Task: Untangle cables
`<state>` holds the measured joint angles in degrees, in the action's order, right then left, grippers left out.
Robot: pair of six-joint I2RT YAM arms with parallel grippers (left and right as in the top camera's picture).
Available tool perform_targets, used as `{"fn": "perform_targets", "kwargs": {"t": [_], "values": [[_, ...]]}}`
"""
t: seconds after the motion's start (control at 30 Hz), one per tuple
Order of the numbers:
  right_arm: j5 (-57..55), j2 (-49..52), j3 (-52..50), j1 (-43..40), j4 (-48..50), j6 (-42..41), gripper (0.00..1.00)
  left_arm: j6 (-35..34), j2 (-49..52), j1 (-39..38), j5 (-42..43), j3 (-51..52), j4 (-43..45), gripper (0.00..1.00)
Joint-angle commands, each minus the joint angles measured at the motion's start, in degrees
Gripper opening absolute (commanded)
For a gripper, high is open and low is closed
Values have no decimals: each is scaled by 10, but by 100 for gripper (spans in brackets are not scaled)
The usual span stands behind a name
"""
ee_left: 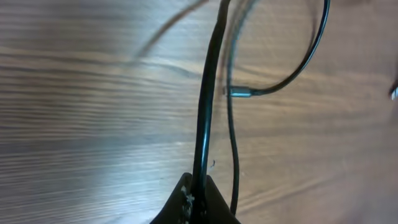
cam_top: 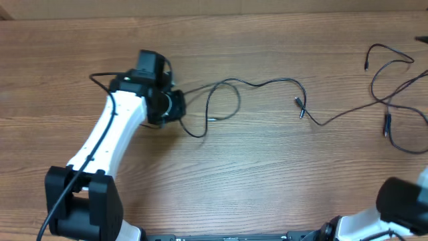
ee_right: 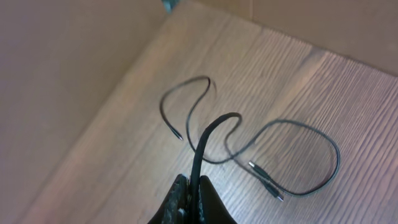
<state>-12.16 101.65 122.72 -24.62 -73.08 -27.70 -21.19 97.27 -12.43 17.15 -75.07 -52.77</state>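
One thin black cable (cam_top: 267,84) lies across the middle of the table, with a loop (cam_top: 224,100) near my left gripper and small plugs (cam_top: 299,107) at its right. My left gripper (cam_top: 175,106) is shut on this cable; in the left wrist view its fingers (ee_left: 198,198) pinch the cable (ee_left: 208,93), and a plug (ee_left: 239,93) lies beyond. More black cable (cam_top: 391,84) lies looped at the far right. My right gripper (ee_right: 194,196) is shut on a cable (ee_right: 208,134) and holds it above the table; three plugs (ee_right: 264,177) lie below. The right gripper is out of the overhead view.
The table is brown wood (cam_top: 234,174). Its edge (ee_right: 112,118) runs diagonally in the right wrist view, with a plain brown surface beyond it. The right arm's body (cam_top: 401,201) shows at the bottom right of the overhead view.
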Motion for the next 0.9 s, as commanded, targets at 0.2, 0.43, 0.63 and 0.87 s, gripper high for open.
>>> {"fn": "perform_targets", "kwargs": {"t": [0.2, 0.43, 0.63, 0.87], "values": [[4, 57, 10, -28, -10, 5, 16, 19, 0, -62, -14, 15, -1, 5], [177, 57, 10, -33, -65, 81, 96, 19, 0, -64, -28, 15, 4, 6], [213, 58, 9, 1, -162, 114, 100, 19, 1, -64, -27, 17, 3, 6], [212, 58, -45, 49, -177, 160, 100, 19, 1, -64, -27, 24, 6, 7]]}}
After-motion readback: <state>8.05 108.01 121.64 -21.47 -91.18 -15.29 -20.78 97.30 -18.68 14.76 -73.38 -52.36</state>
